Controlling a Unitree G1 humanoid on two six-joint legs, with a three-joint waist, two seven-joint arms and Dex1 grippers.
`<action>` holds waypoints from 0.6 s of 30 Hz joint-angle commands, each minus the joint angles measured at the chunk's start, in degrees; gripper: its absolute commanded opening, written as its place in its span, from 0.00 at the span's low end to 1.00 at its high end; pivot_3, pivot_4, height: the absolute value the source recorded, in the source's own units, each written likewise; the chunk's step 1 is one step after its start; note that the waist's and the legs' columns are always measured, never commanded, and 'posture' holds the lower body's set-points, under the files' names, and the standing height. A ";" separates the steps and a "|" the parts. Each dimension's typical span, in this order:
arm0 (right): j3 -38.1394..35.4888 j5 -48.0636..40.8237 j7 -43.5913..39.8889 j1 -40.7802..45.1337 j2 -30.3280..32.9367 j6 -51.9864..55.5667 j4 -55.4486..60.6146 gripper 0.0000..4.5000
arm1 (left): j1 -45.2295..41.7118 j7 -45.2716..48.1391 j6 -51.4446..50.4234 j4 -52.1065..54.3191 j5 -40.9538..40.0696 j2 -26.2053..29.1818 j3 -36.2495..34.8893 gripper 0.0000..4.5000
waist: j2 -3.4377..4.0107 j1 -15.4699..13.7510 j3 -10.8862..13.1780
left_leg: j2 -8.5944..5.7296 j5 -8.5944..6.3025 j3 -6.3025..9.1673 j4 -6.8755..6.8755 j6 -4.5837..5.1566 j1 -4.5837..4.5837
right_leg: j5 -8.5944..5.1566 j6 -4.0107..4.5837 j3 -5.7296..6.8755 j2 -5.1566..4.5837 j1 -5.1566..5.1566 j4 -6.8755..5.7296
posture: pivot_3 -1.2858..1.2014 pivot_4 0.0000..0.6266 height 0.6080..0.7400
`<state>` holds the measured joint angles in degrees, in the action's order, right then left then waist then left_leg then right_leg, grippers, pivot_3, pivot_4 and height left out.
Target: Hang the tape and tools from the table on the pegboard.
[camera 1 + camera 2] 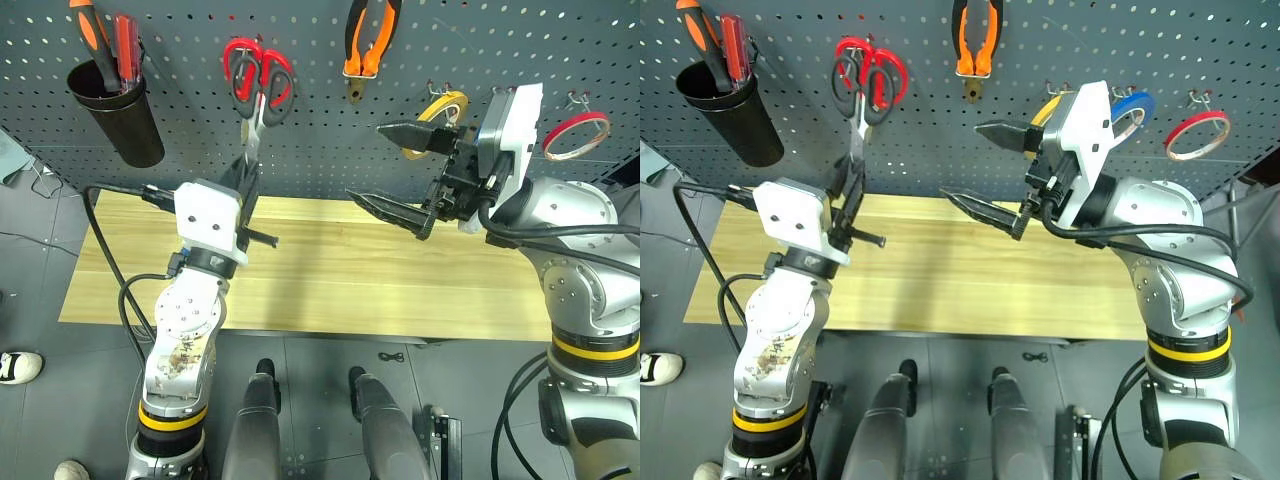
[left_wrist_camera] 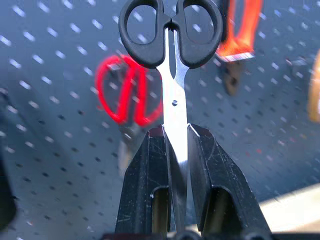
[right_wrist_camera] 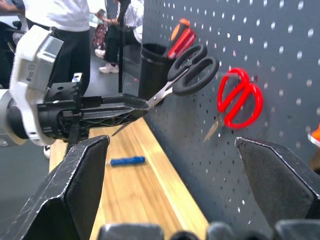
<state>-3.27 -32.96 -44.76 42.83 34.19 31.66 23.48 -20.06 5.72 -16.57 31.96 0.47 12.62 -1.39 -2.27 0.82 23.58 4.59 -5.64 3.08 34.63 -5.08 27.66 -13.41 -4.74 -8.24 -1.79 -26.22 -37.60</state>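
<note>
Even, bright overhead light, soft shadows; the pegboard (image 2: 60,75) blurs (behind sharp scissors (image 2: 172,60))

Red-handled scissors (image 1: 257,80) hang at twelve o'clock. A black cup (image 1: 118,112) at ten o'clock holds orange and red screwdrivers (image 1: 108,42). A yellow roll (image 1: 440,112) and a blue roll (image 1: 1130,108) hang toward two o'clock.

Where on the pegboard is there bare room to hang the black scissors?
Bare pegboard lies between the black cup and the red scissors. Further along it is crowded: pliers, yellow roll, red tape.
</note>
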 commanded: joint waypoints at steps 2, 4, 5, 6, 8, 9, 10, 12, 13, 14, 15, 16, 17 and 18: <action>-0.67 -0.62 0.02 0.93 -0.17 -1.04 0.49 1.00 | -0.87 -0.83 -0.01 -0.23 0.33 -0.53 -0.92 0.02 | 0.00 0.00 0.00 | 0.00 0.00 0.00 0.00 0.00 0.00 | 0.00 0.00 0.00 0.00 0.00 0.01 | 0.53 0.60 1.00; -0.47 -0.36 -0.10 1.26 -0.22 -1.26 -0.02 1.00 | -1.49 -0.85 -0.18 -0.99 0.20 -0.77 -1.00 0.02 | 0.00 -0.01 0.00 | 0.00 0.00 0.01 -0.01 0.00 0.01 | 0.00 0.01 0.00 0.00 0.00 0.00 | 0.53 0.60 1.00; -0.40 -0.20 -0.23 1.41 -0.21 -1.44 -0.35 1.00 | -1.88 -1.07 -0.36 -1.41 0.22 -1.03 -1.04 0.02 | 0.00 -0.01 0.00 | 0.00 0.00 0.01 -0.01 0.00 0.01 | 0.01 0.01 0.01 0.00 -0.01 0.00 | 0.52 0.60 1.00; -0.34 -0.05 -0.32 1.49 -0.19 -1.60 -0.61 1.00 | -2.16 -1.26 -0.52 -1.74 0.20 -1.31 -1.09 0.02 | 0.00 -0.01 0.00 | 0.00 0.00 0.00 0.00 0.00 0.01 | 0.01 0.01 0.01 0.00 0.00 -0.01 | 0.52 0.60 1.00; -0.18 0.36 -0.42 1.45 -0.16 -1.94 -1.02 1.00 | -2.58 -1.30 -0.44 -2.46 0.26 -1.58 -1.03 0.02 | 0.00 -0.01 0.00 | 0.00 0.00 0.01 0.00 0.00 0.01 | 0.01 0.01 0.01 0.00 -0.01 -0.01 | 0.52 0.60 1.00; -0.20 0.50 -0.46 1.36 -0.10 -2.08 -1.19 1.00 | -2.81 -1.31 -0.34 -2.95 0.35 -1.67 -0.97 0.02 | 0.00 -0.01 0.00 | 0.00 0.00 0.01 0.00 0.00 0.01 | 0.01 0.01 0.01 0.00 0.00 -0.01 | 0.52 0.61 1.00; -0.21 0.58 -0.48 1.30 -0.06 -2.19 -1.29 1.00 | -3.02 -1.43 -0.29 -3.39 0.46 -1.80 -1.02 0.02 | 0.00 0.01 0.00 | 0.00 0.00 0.01 0.00 0.00 0.01 | 0.01 0.01 0.01 0.00 0.00 -0.01 | 0.52 0.61 1.00; -0.19 0.62 -0.54 1.26 -0.01 -2.39 -1.39 1.00 | -3.35 -1.43 -0.42 -4.07 0.43 -1.95 -1.07 0.02 | 0.00 0.05 0.00 | 0.00 0.00 0.01 0.00 0.00 0.01 | 0.01 0.01 0.01 0.00 -0.01 -0.01 | 0.52 0.61 1.00; -0.17 0.64 -0.55 1.27 -0.04 -2.48 -1.41 1.00 | -3.41 -1.38 -0.38 -4.31 0.43 -1.97 -1.00 0.02 | 0.00 0.05 0.00 | 0.00 0.00 0.01 0.00 0.00 0.01 | 0.02 0.02 0.01 0.00 -0.01 -0.01 | 0.52 0.61 1.00; -0.17 0.68 -0.62 1.29 -0.07 -2.59 -1.53 1.00 | -3.49 -1.48 -0.31 -4.63 0.48 -2.09 -0.93 0.02 | 0.00 0.05 0.00 | 0.00 0.00 0.01 -0.01 0.00 0.01 | 0.03 0.03 0.01 0.00 -0.01 -0.01 | 0.52 0.61 1.00; -0.16 0.71 -0.67 1.31 -0.10 -2.70 -1.63 1.00 | -3.56 -1.60 -0.08 -4.96 0.72 -2.09 -0.85 0.02 | 0.00 0.03 0.00 | 0.00 0.00 0.01 -0.01 0.00 0.02 | 0.03 0.04 0.01 0.00 -0.01 -0.01 | 0.52 0.61 1.00; -0.14 0.70 -0.64 1.39 -0.17 -2.77 -1.69 1.00 | -3.70 -1.69 0.19 -5.35 0.89 -2.08 -0.83 0.02 | 0.00 0.01 0.00 | 0.00 0.00 0.01 -0.01 0.00 0.01 | 0.03 0.04 0.01 0.00 -0.01 -0.01 | 0.52 0.61 1.00; -0.11 0.66 -0.59 1.54 -0.26 -2.81 -1.74 1.00 | -3.85 -1.83 0.24 -5.73 1.04 -2.08 -0.87 0.02 | 0.00 -0.01 0.00 | 0.00 0.00 0.01 -0.01 0.00 0.02 | 0.03 0.04 0.01 0.00 -0.01 -0.01 | 0.52 0.61 1.00; -0.09 0.58 -0.47 1.80 -0.41 -2.80 -1.77 1.00 | -4.02 -1.93 0.21 -6.14 1.11 -2.08 -0.90 0.02 | 0.00 -0.01 0.00 | 0.00 0.00 0.01 0.00 0.00 0.01 | 0.03 0.04 0.01 0.00 -0.01 -0.01 | 0.52 0.61 1.00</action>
<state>-2.72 -32.24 -45.08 43.63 33.91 30.43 20.31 -23.43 4.36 -17.55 24.71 0.93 10.73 -2.20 -2.27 0.81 23.58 4.59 -5.64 3.10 34.62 -5.08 27.68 -13.39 -4.70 -8.23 -1.79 -26.22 -37.62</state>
